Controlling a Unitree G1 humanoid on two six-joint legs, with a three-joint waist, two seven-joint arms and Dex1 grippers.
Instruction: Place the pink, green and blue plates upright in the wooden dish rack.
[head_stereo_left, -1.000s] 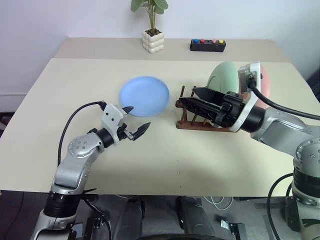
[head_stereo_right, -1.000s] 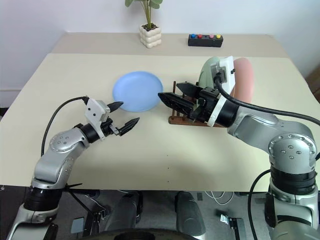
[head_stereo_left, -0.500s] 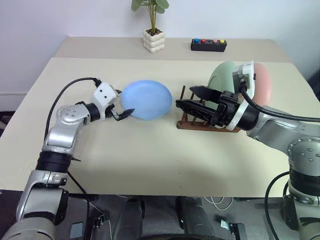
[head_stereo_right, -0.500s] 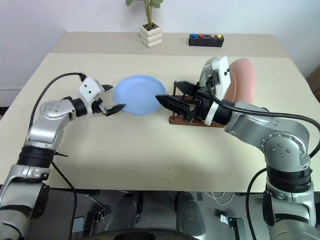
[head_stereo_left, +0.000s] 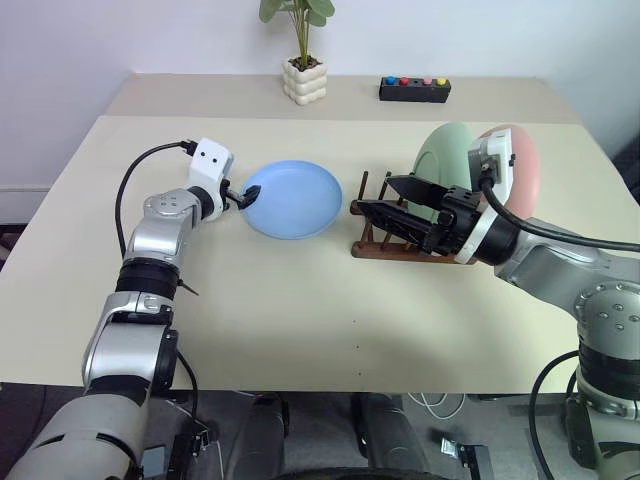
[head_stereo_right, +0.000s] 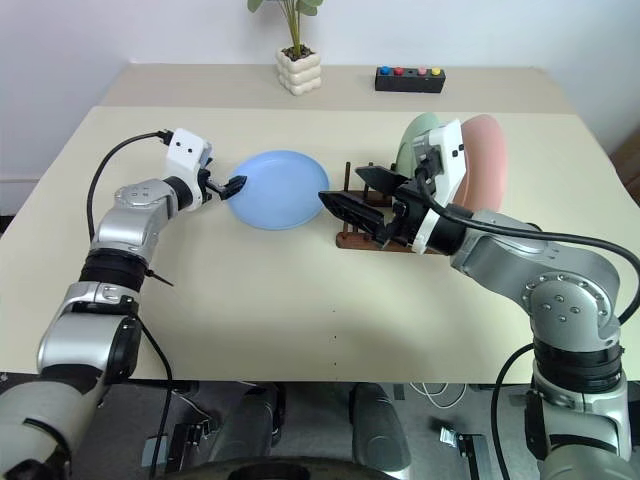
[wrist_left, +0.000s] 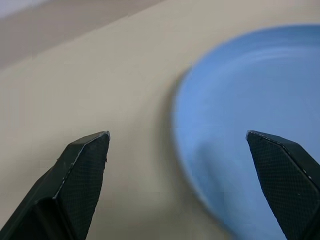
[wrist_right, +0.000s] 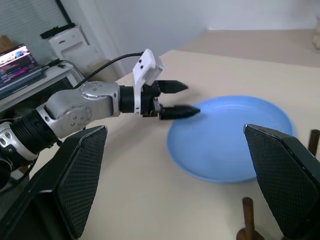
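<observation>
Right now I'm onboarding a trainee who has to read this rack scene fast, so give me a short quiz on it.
1. True or false: the blue plate lies flat on the table.
2. Which plates already stand in the wooden dish rack? A) blue and pink B) green and pink C) green only
3. Fill in: the left gripper, fingers apart, is at the blue plate's ___ rim, seen from the head camera.

Key: 1 true. 2 B, the green plate and the pink plate. 3 left. The right gripper is open over the rack.
</observation>
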